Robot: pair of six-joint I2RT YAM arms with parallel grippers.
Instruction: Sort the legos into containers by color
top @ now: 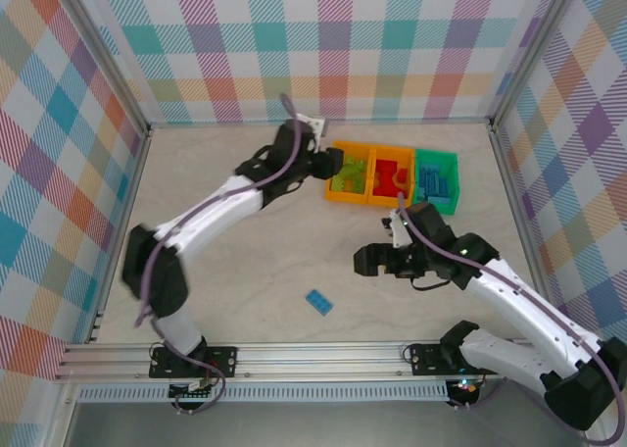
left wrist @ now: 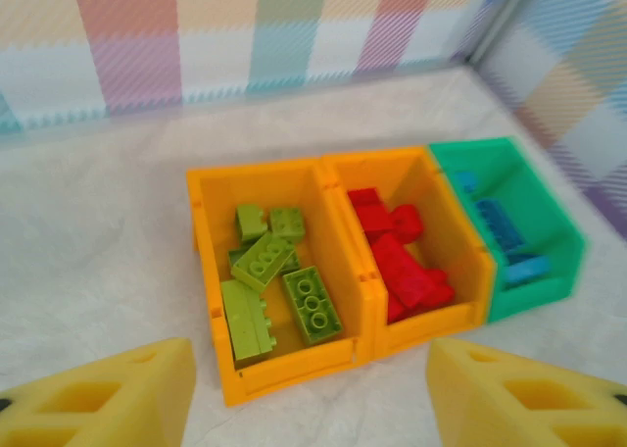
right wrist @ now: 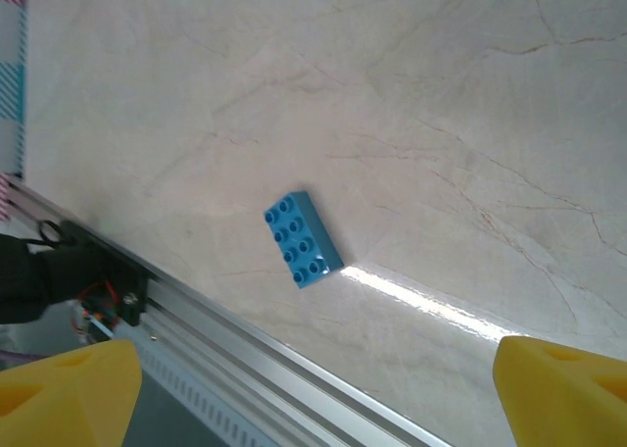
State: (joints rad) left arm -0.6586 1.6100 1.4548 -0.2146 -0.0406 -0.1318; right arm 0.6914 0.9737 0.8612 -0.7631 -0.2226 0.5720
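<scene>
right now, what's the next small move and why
Probably lower the right gripper toward the blue brick: it lies loose on the table, the jaws stand open facing it, and blue bricks sit in the green bin.

Both the left arm (top: 211, 212) and the right arm (top: 514, 305) have glossy white link shells joined by chunky black joint housings. A purplish-grey cable (top: 290, 114) runs along the outside of each arm. The bases (top: 191, 357) are black and sit on black plates with small coloured wiring below them. The left end effector (left wrist: 312, 388) and the right end effector (right wrist: 313, 369) carry blocky yellow wedge-shaped fingers (left wrist: 98, 398), the left pair with rectangular recesses moulded in.
</scene>
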